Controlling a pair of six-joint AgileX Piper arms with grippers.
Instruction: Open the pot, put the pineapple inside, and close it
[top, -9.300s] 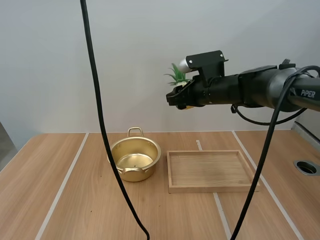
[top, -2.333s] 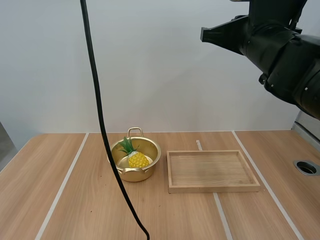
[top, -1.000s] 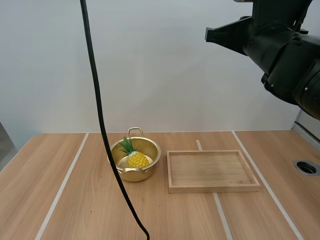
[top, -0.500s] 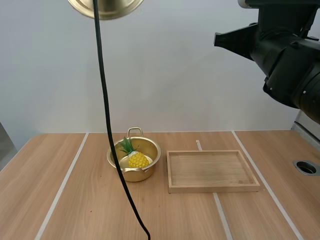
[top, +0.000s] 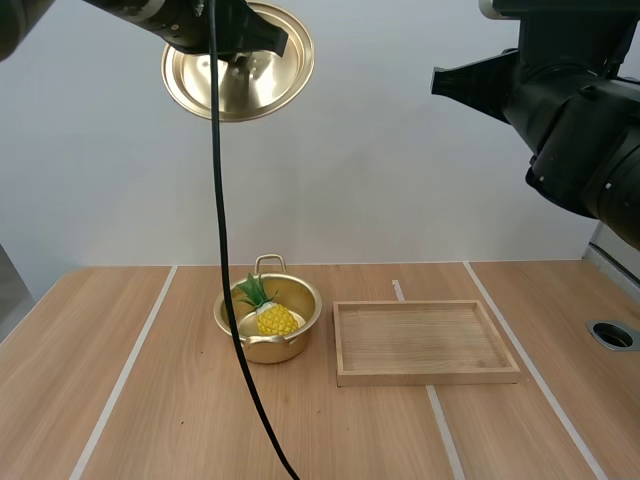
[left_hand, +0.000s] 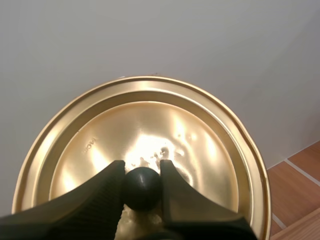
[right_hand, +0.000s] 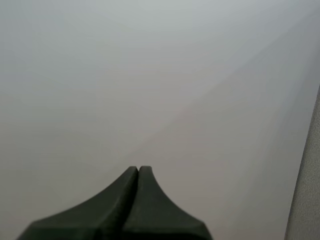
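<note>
A gold pot (top: 268, 318) stands lidless on the table, left of centre, with a yellow pineapple (top: 272, 316) lying inside, its green leaves toward the left rim. High above the pot hangs the gold lid (top: 238, 70), tilted with its top toward the camera. My left gripper (left_hand: 142, 186) is shut on the lid's black knob (left_hand: 142, 189), fingers pinching it from both sides. My right gripper (right_hand: 138, 172) is raised at the right, shut on nothing, its fingers together as one dark wedge; its arm (top: 570, 110) hangs far above the table.
A shallow wooden tray (top: 424, 342) lies just right of the pot. A round hole (top: 612, 335) sits near the table's right edge. Pale seams run along the tabletop on either side of the pot.
The left arm has brought the lid down into the high view, from the top edge to a spot well above the pot. The right arm rose and moved right.
</note>
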